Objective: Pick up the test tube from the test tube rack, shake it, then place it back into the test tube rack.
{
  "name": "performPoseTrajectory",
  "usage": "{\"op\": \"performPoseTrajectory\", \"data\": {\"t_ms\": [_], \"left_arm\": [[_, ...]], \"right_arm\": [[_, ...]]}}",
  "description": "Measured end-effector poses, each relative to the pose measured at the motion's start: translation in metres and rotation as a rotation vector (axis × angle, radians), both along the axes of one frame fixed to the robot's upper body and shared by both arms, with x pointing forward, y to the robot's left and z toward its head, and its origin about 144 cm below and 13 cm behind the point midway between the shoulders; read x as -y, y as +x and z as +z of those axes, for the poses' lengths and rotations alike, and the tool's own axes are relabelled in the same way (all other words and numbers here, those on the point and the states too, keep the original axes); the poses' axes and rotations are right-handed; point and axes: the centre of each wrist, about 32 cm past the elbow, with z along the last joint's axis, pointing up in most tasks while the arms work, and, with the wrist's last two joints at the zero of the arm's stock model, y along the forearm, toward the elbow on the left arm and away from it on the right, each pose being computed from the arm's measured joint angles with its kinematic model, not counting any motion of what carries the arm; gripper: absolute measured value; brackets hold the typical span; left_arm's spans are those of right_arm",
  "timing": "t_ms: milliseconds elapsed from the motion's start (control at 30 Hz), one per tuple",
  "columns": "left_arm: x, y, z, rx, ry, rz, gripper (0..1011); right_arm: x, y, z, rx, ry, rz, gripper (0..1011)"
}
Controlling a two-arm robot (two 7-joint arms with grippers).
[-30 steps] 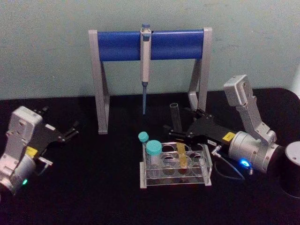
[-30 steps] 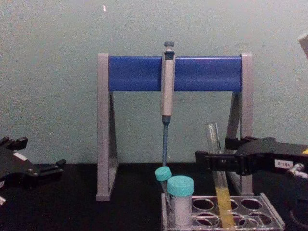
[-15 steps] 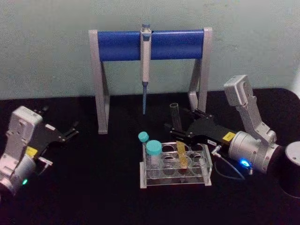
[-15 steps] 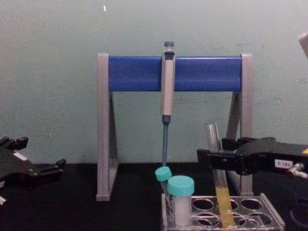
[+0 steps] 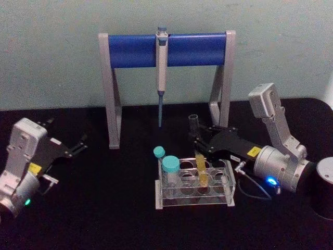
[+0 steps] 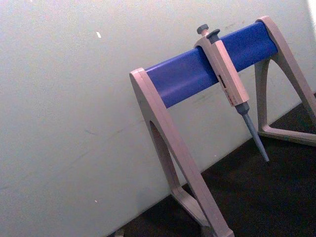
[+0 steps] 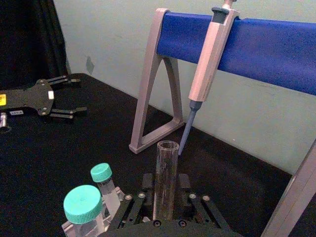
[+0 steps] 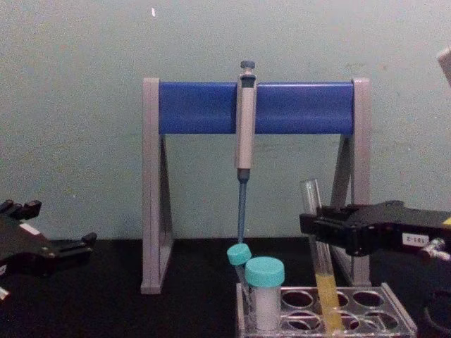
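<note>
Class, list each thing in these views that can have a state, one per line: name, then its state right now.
test tube rack: flat on table, three tubes in it
test tube: uncapped, part-filled with yellow liquid, seated in rack
right gripper: fingers shut on test tube
left gripper: fingers open, empty, parked left
teal-capped tubes: capped, in rack
pipette: hanging from stand, tip down

Two robot arms with silver-grey boxy wrists and flat black fingers. Left gripper [image 5: 68,133], at 9 o'clock: yellow label, green light [image 5: 26,201]. Right gripper [image 5: 197,139], at 3 o'clock: yellow label, blue light [image 5: 269,181], grey cable [image 5: 251,190].
</note>
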Motion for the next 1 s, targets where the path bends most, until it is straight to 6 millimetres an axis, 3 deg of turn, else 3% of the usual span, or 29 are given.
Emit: {"op": "performPoseTrajectory", "data": {"t_ms": [200,1000], "left_arm": [[0.0000,0.0000,0.0000,0.000,0.000,0.000,1001],[0.0000,0.0000,0.0000,0.000,0.000,0.000,1001]], "right_arm": [[0.0000,0.0000,0.0000,0.000,0.000,0.000,221],[0.0038,-0.0017,0.0034,0.004,0.043,0.003,220]]}}
